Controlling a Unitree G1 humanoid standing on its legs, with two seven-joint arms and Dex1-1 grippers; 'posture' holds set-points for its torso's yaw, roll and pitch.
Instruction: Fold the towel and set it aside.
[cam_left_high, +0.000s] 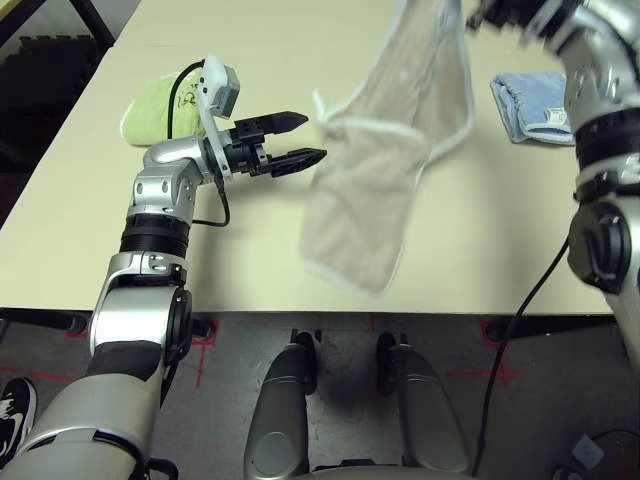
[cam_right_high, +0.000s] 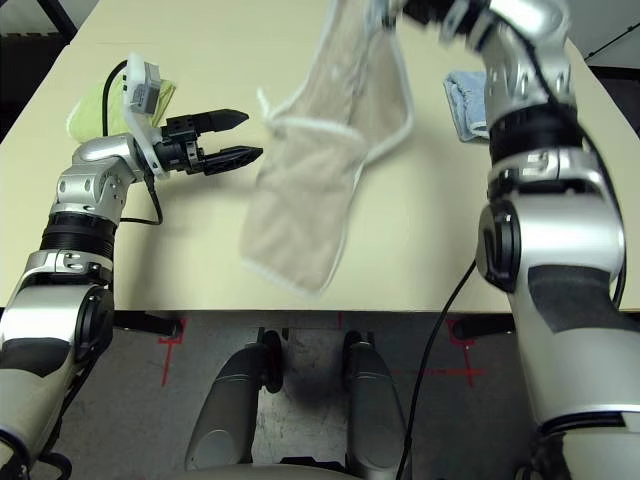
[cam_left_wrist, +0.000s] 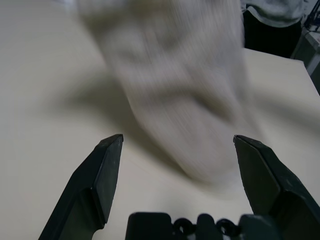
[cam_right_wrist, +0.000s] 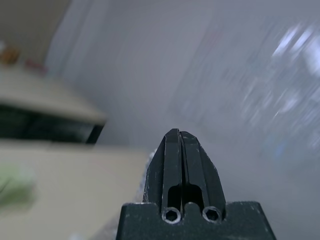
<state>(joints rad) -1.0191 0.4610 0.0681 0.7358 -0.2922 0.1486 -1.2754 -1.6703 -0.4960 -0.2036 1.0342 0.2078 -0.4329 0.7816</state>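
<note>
Now 3 towels: beige towel (cam_left_high: 385, 170) hanging from right gripper (cam_right_high: 400, 12), 2 folded.

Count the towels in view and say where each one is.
3. The beige towel hangs mid-table from the right gripper; a green towel lies far left; a blue towel lies far right.

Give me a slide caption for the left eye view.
Right gripper lifts the towel off the table; open left gripper waits beside it.
</note>
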